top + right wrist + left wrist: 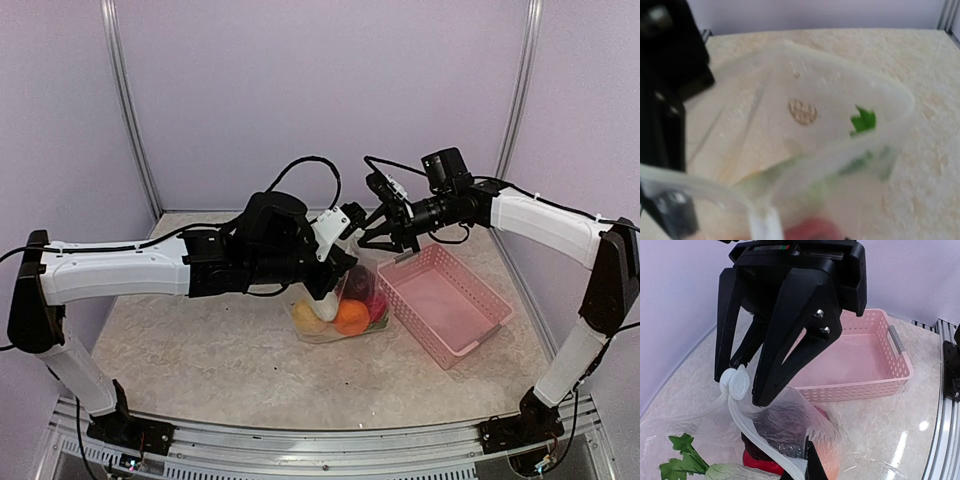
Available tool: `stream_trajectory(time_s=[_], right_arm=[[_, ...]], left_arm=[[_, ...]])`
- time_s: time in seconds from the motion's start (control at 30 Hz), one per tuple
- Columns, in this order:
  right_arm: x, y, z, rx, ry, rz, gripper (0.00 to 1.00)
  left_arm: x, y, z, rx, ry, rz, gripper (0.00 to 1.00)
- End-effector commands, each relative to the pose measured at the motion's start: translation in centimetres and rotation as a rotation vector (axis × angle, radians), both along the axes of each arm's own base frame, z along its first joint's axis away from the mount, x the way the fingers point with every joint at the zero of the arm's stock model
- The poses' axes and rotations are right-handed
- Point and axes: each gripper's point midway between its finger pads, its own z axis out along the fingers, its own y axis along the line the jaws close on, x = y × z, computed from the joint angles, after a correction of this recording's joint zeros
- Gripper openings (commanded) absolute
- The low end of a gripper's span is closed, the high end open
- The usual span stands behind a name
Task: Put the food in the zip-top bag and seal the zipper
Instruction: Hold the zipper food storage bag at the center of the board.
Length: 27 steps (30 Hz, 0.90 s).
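The clear zip-top bag [335,322] lies by the pink basket, its mouth lifted. It holds food: an orange ball [351,316], a yellow piece [308,318], a dark purple ball [775,425], a red piece [760,460], and a white piece with a green leaf [682,460]. My right gripper [737,387] is closing on the round white end of the zipper [747,427]. My left gripper [802,467] is shut on the same strip lower down. In the top view both grippers, left [350,218] and right [376,236], meet above the bag. The right wrist view is blurred, with the bag mouth [840,100] filling it.
The pink slatted basket [447,300] stands right of the bag and looks empty in the left wrist view [855,360]. A metal rail [940,390] runs along the table edge. Walls close the back and sides.
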Motion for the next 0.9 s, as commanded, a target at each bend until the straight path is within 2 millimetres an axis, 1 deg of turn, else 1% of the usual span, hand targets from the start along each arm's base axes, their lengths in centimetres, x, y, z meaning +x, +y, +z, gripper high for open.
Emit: stream_trajectory(time_s=[0.0, 0.07, 0.17, 0.27, 0.37, 0.47, 0.53, 0.67, 0.77, 0.87], right_arm=[[-0.6, 0.3, 1.7, 0.059, 0.009, 0.067, 0.30], [-0.6, 0.4, 1.7, 0.060, 0.013, 0.070, 0.25], [-0.4, 0.4, 1.3, 0.053, 0.018, 0.064, 0.16], [-0.4, 0.3, 0.9, 0.043, 0.025, 0.057, 0.10], [-0.5, 0.1, 0.9, 0.036, 0.014, 0.050, 0.00], [-0.6, -0.2, 1.3, 0.021, -0.013, 0.033, 0.00], [-0.7, -0.6, 1.8, 0.013, -0.037, 0.020, 0.00], [-1.1, -1.2, 3.1, -0.011, -0.076, 0.010, 0.00], [-1.3, -1.7, 4.1, -0.034, -0.103, -0.004, 0.00], [-1.4, -2.3, 4.5, -0.064, -0.129, -0.021, 0.00]], left_arm=[[0.0, 0.3, 1.7, -0.051, -0.018, -0.006, 0.00], [0.0, 0.3, 1.6, -0.049, -0.017, -0.007, 0.00], [0.0, 0.3, 1.6, -0.051, -0.015, -0.006, 0.00], [0.1, 0.5, 1.7, -0.051, -0.017, -0.001, 0.00], [0.4, 0.7, 1.6, -0.044, -0.022, 0.020, 0.00], [1.1, 1.4, 1.3, -0.019, -0.027, 0.066, 0.00], [1.4, 2.0, 0.9, -0.002, -0.018, 0.090, 0.03], [2.1, 3.7, 1.5, 0.013, -0.016, 0.165, 0.14], [2.4, 5.3, 2.6, 0.024, -0.033, 0.215, 0.32], [2.7, 6.3, 4.6, 0.000, -0.076, 0.242, 0.50]])
